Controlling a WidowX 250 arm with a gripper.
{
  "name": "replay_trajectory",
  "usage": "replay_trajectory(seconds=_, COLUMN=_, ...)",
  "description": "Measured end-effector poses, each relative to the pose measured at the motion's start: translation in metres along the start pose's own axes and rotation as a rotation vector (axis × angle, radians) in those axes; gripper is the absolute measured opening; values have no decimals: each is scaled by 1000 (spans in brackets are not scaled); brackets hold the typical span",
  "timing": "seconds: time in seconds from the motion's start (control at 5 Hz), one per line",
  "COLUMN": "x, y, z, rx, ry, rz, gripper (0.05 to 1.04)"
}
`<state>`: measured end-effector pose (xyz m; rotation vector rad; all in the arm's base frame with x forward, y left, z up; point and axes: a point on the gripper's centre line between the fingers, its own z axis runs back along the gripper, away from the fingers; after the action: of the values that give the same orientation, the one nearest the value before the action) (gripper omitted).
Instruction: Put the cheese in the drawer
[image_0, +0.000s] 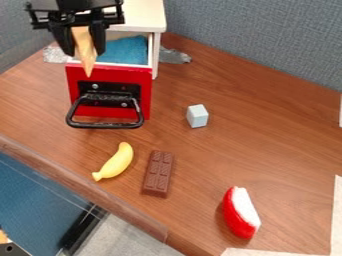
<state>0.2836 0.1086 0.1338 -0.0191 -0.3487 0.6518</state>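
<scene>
"So where's the cheese (87, 62)?"

"In the claw (83, 49) — its two fingers are clamped on the wedge, one along each side, with the narrow tip pointing down."

"And the drawer (135, 74)?"

"Pulled open, right under the claw. You can see blue lining (127, 52) inside it, just beside the claw in the view."

"Then how far along would you call it?"

"Most of the way, I'd say. The drawer is open, the cheese is gripped and it's up by the drawer. What's left is getting it inside and letting go."

"Is it over the opening?"

"Hard to be sure. The tip crosses the front rim in the view, so it may need to go back a little before it's lowered. I can't tell how high it hangs. Let go too far forward, it could catch the rim or drop outside."

"Anything in the way?"

"I don't think so. The banana (115, 162) and chocolate (157, 173) lie on the table (267, 125), well below the claw in the view — both apart from the drawer."
</scene>
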Motion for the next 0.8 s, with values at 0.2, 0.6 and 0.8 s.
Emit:
replay_trajectory(seconds=0.2, x=22, y=-14, z=-4, rx=-45, ry=25, rz=-64, gripper=511)
replay_trajectory(seconds=0.6, x=72, y=-20, z=-17, rx=-60, ry=122, rz=-120, gripper=511)
replay_trajectory(seconds=0.8, x=81, y=-19, z=-23, rx=-49, ry=143, rz=-289, gripper=511)
